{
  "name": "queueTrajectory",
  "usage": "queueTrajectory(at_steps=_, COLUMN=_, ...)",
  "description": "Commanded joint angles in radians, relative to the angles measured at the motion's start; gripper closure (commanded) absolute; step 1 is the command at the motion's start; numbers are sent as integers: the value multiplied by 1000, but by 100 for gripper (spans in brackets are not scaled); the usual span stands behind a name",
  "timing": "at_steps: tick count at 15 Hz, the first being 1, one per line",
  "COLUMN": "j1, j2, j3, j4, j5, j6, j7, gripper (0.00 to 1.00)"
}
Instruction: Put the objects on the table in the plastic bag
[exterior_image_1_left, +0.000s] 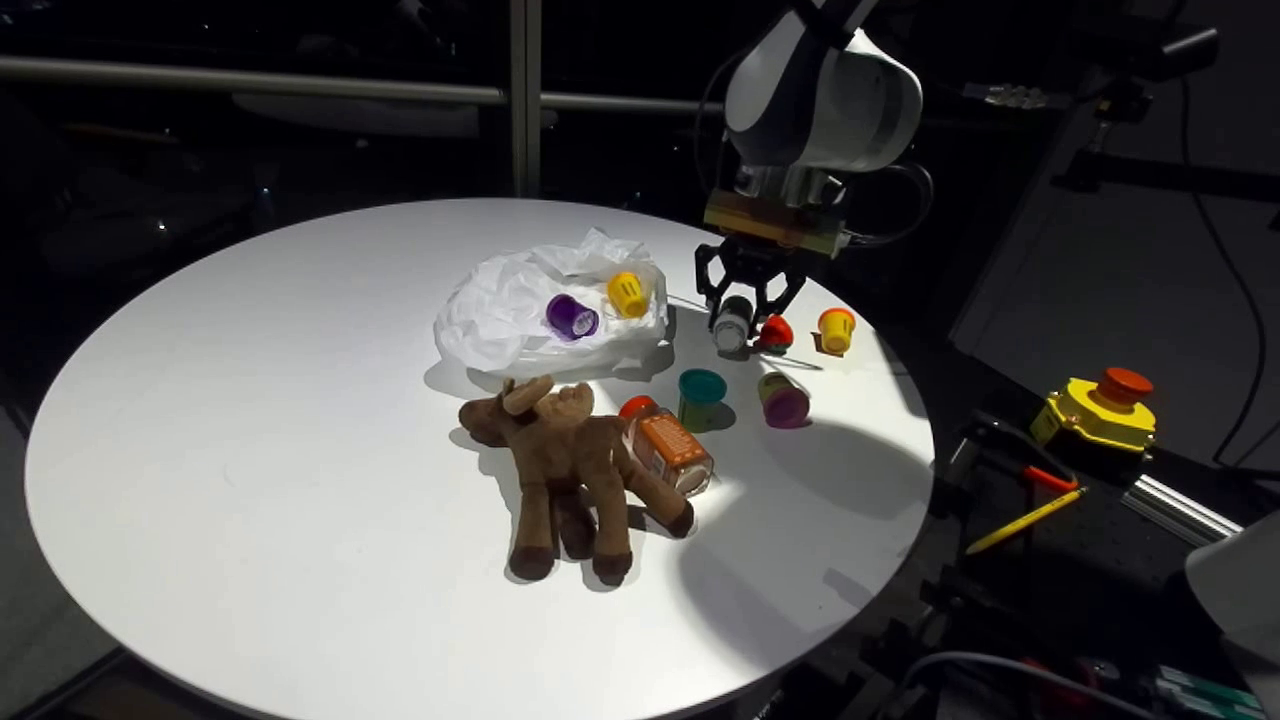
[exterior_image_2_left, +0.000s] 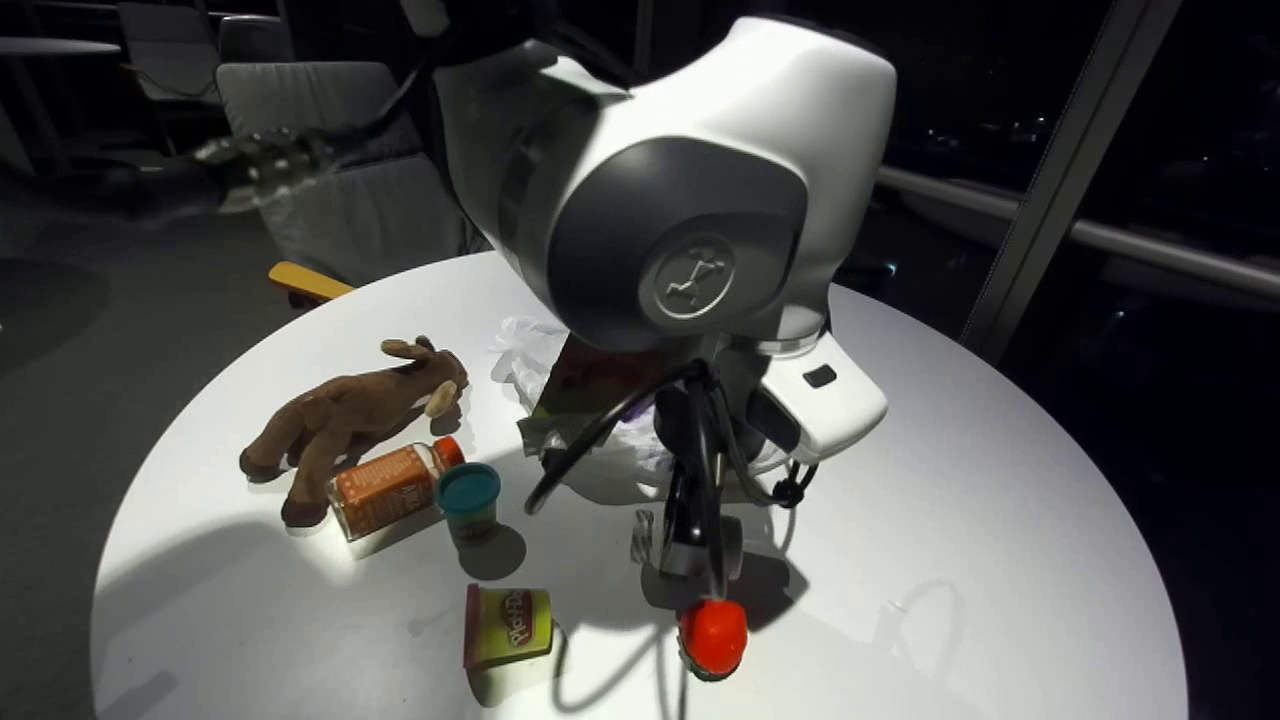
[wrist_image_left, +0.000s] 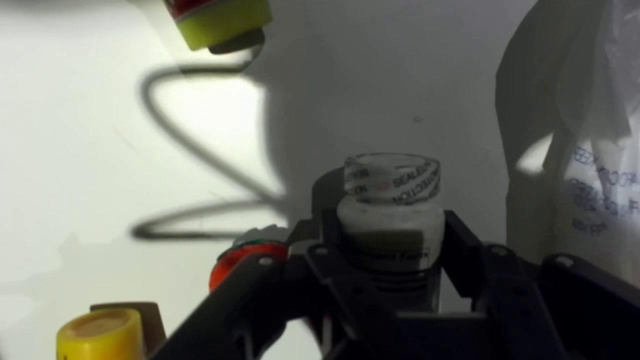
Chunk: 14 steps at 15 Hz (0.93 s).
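1. Holding a small white-labelled bottle (exterior_image_1_left: 732, 330), the end effector (wrist_image_left: 391, 227) is clamped on both its sides.
2. This bottle is just beside the white plastic bag (exterior_image_1_left: 490, 310), not in it. In the wrist view, its long axis runs along the bag's near edge instead of pointing at it. Whether it touches the counter (exterior_image_1_left: 300, 450) cannot be told.
3. The next move probably calls for a lift and a sideways carry to the bag, whose crumpled near wall could snag the bottle.
4. A purple tub (exterior_image_1_left: 572, 316) and a yellow tub (exterior_image_1_left: 627, 295) lie in the bag's hollow.
5. A red strawberry-like piece (exterior_image_1_left: 775, 333) sits just past the bottle, away from the bag; farther from the bag is a second yellow tub (exterior_image_1_left: 837, 331).
6. An upright teal-lidded tub (exterior_image_1_left: 700, 405) is near the bag; a pink-lidded tub (exterior_image_2_left: 512, 627) lies farther from it.
7. A brown toy moose (exterior_image_1_left: 575, 455) has its head near the bag, with an orange-labelled bottle (exterior_image_2_left: 390, 490) lying beside it.
8. In an exterior view, the arm (exterior_image_2_left: 750, 110) hides much of the bag.
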Motion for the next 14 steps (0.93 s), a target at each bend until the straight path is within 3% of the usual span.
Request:
queueTrajectory(at_steps=1, j1=68, j2=-132, j3=-50, j4=-44, j5=-113, j6=15, j7=-10, gripper=72)
queueTrajectory(at_steps=3, j1=97, j2=-157, j3=-66, j4=-18, j5=-199, j6=20, j7=-14, gripper=73)
queueTrajectory(at_steps=7, j1=108, j2=-140, j3=-26, j4=39, j5=-294, j6=65, j7=-76, gripper=74)
queueTrajectory(at_steps=14, j1=60, j2=0, j3=112, j4=84, j5=-248, j6=343, j7=-356, gripper=74)
